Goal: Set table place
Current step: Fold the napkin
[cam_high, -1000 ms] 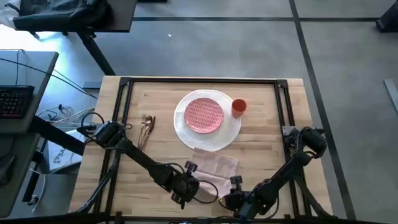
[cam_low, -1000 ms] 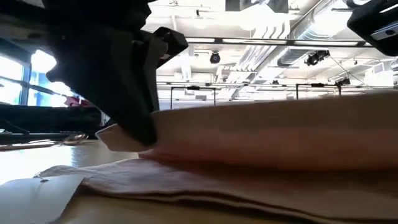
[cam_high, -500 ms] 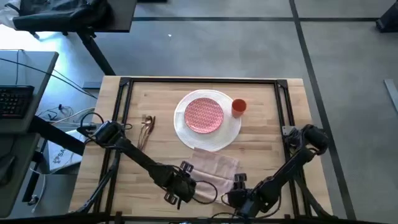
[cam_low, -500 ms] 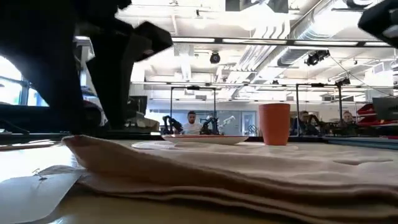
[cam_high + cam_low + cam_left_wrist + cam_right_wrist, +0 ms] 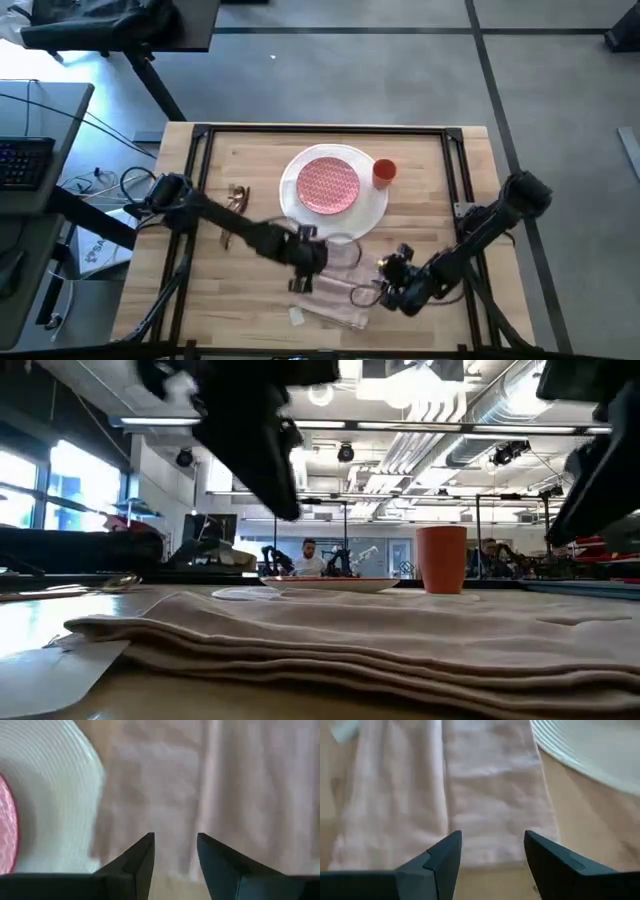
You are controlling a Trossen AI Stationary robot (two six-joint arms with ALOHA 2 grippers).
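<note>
The place setting looks near to complete. On the surface [image 5: 430, 150] the large white plate [image 5: 366, 212] sits in the middle with the red-patterned plate [image 5: 328, 184] on top of it, and the orange cup [image 5: 384, 172] stands just beside the white plate's rim on the right. The copper cutlery [image 5: 238, 203] lies to the left of the plates, partly under the left arm. The pink napkin [image 5: 335, 295] lies folded flat near the front edge, just below the white plate, with a small tag beside it.

The left end effector [image 5: 308, 258] hovers over the napkin's upper part, next to the plate rim; its fingers [image 5: 140, 857] stand a little apart and hold nothing. The right end effector [image 5: 392, 285] is at the napkin's right side, fingers [image 5: 445, 855] spread apart, also empty.

I judge that the napkin is folded and laid down. What may remain is to arrange the cutlery on or beside the napkin, since it sits well apart from it
</note>
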